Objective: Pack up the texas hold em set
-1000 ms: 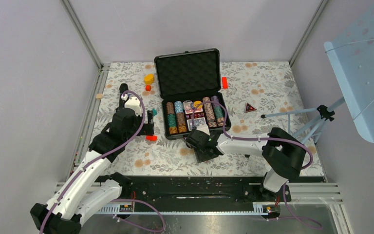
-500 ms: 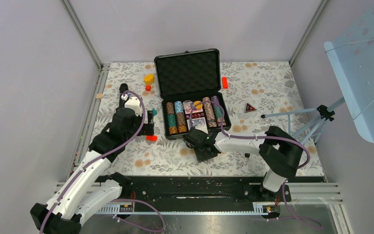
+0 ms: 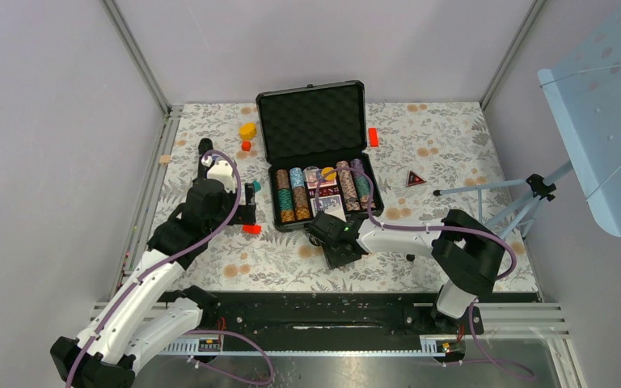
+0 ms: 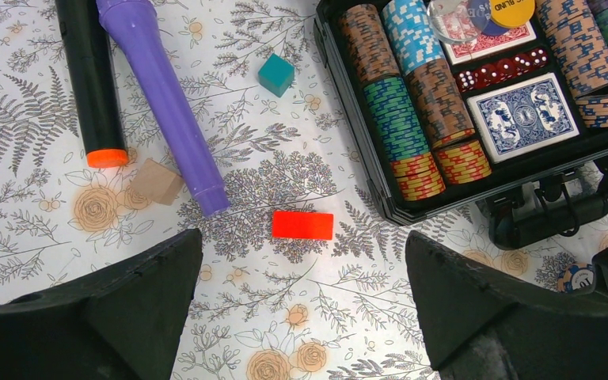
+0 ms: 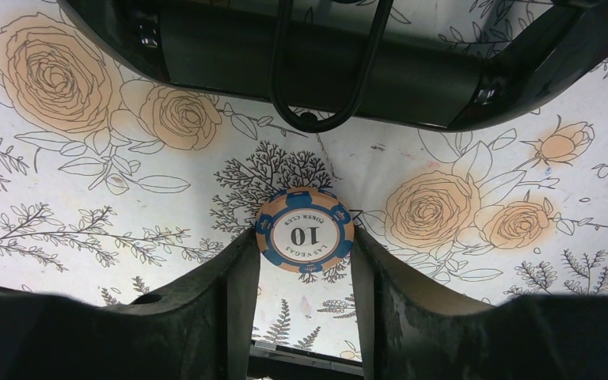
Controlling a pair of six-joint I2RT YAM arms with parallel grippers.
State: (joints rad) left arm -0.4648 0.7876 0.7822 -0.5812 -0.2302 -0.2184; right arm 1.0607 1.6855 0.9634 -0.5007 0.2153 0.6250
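A: Where is the stray poker chip [image 5: 305,229]?
B: On the table [image 5: 87,182], just before the case [image 5: 206,59], pinched at its sides by the right hand [image 5: 305,241] (left hand [image 4: 301,249] spread, idle).
A: Advice?
B: It is best lifted level, then laid into the chip rows [image 4: 400,119].

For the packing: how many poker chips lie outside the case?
1: a poker chip marked 10, on the table near the case handle, between the fingers of the right gripper. More may be hidden.
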